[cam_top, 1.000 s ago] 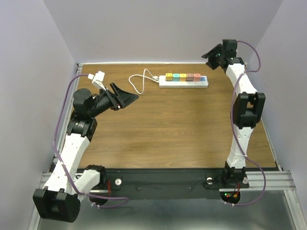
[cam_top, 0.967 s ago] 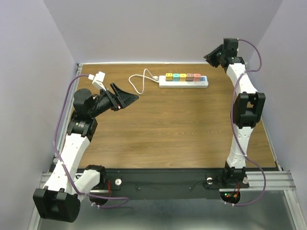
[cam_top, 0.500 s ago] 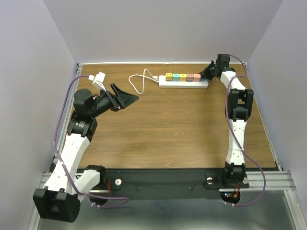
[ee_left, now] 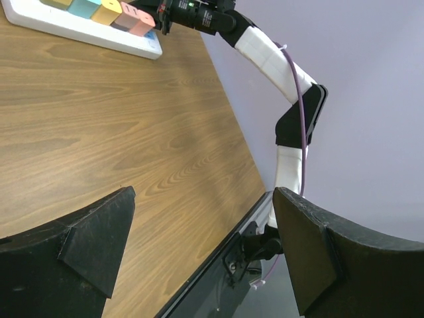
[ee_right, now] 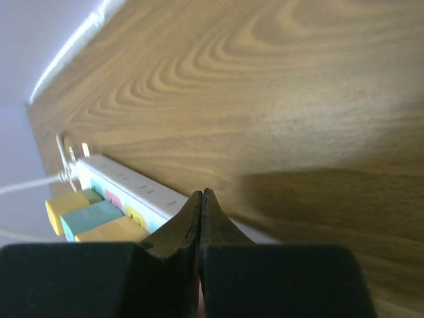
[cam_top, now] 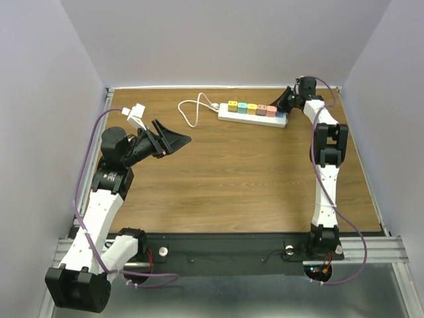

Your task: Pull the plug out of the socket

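Wood counter [cam_top: 232, 165]: no plug pulled yet.
Coloured plugs [cam_top: 252, 106] sit in the socket [cam_top: 252, 116]; right hand [ee_right: 201, 195], pressed together, at its blue end; left hand [ee_left: 204, 197] spread, well apart.

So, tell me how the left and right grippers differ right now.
The left gripper is open, jaws spread wide. The right gripper is shut, jaws pressed together with nothing seen between them. The left gripper hangs over bare table, well away from the power strip, whereas the right gripper is down at the strip's blue end. Both are black and two-fingered.
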Controlling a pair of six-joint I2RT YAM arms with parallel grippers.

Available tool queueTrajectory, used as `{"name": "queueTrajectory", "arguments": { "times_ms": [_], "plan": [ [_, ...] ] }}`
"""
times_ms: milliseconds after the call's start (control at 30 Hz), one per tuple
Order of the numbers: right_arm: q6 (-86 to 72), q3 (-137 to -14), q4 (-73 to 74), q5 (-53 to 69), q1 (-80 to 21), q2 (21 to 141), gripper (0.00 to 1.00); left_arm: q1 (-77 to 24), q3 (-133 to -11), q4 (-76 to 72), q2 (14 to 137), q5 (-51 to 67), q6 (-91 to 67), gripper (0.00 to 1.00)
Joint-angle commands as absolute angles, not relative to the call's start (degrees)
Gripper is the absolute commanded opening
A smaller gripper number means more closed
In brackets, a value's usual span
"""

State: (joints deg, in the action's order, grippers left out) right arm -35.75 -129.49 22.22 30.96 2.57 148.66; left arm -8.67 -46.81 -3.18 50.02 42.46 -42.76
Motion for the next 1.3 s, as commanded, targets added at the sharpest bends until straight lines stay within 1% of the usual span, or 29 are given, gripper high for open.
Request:
{"name": "queueTrajectory", "arguments": {
  "times_ms": [0,100,200,367,500,567,667,733,767,800,867,900,933,967,1000,1033,1067,1100,1133,1167,1267],
  "plan": [
    [-32.4,-125.3,24.3,39.1,1.8,148.8,0.0,-9.1,-46.1,-5.2,49.7,42.9,-42.1,0.96],
    [-31.4,-122.3,25.0,39.6,0.8,147.2,0.0,-9.1,-46.3,-5.6,50.3,43.2,-41.8,0.96],
    [-29.0,-116.6,25.4,40.2,-1.2,143.2,0.0,-9.1,-46.7,-5.9,50.3,43.5,-41.4,0.96],
    [-25.5,-100.7,25.4,39.5,-5.8,133.2,0.0,-9.1,-45.6,-6.0,50.1,43.7,-40.2,0.96],
    [-23.7,-91.5,25.1,39.3,-13.1,127.6,0.0,-9.1,-43.9,-6.0,51.4,43.1,-39.2,0.96],
    [-23.9,-87.4,24.9,37.3,-16.8,124.7,0.01,-9.1,-44.9,-4.8,53.1,41.5,-37.5,0.96],
    [-25.2,-85.3,24.3,33.9,-18.7,122.6,0.0,-9.7,-47.5,-0.6,57.7,37.6,-33.1,0.97],
    [-27.9,-83.5,24.2,31.8,-19.0,119.7,0.0,-10.6,-52.0,3.9,63.6,33.5,-30.4,0.99],
    [-28.6,-82.9,24.3,28.9,-19.0,118.6,0.02,-11.7,-56.1,5.3,65.9,32.0,-27.9,0.99],
    [-30.0,-82.1,24.3,27.0,-19.0,117.2,0.05,-12.5,-58.3,8.3,68.3,30.2,-26.6,0.99],
    [-31.5,-79.2,24.5,21.7,-19.0,111.8,0.26,-14.9,-65.2,10.9,75.6,25.2,-23.3,0.99],
    [-32.3,-77.9,24.5,19.9,-19.1,109.4,0.45,-15.8,-67.7,13.5,80.3,23.2,-22.4,0.99],
    [-32.7,-75.3,24.5,17.8,-19.0,105.4,0.55,-16.9,-70.2,14.8,82.6,19.2,-21.5,0.99],
    [-33.2,-74.0,24.7,17.1,-19.1,103.1,0.63,-19.6,-75.3,16.1,85.0,17.1,-19.4,0.99],
    [-33.7,-72.4,24.8,16.5,-19.2,101.1,0.68,-21.0,-78.0,19.2,87.4,15.0,-18.4,0.99],
    [-33.7,-71.3,25.4,15.4,-19.1,99.2,0.89,-22.7,-81.0,21.3,92.5,10.5,-17.2,0.99],
    [-33.7,-68.9,26.0,14.9,-19.1,95.3,1.0,-24.3,-84.1,23.5,95.2,7.8,-16.4,0.99],
    [-33.8,-67.8,27.2,14.3,-19.1,93.6,1.0,-27.2,-90.2,28.2,97.9,5.0,-15.3,0.99],
    [-33.8,-67.0,28.0,13.5,-19.1,91.8,1.0,-28.2,-93.0,30.4,103.1,0.6,-15.2,0.99],
    [-33.5,-65.1,28.6,13.4,-19.1,88.6,1.0,-29.1,-97.5,33.5,105.6,-2.5,-15.2,0.99],
    [-33.2,-62.8,31.4,12.0,-19.2,83.9,1.0,-31.5,-100.7,34.4,111.9,-6.8,-15.7,0.99]
  ]
}}
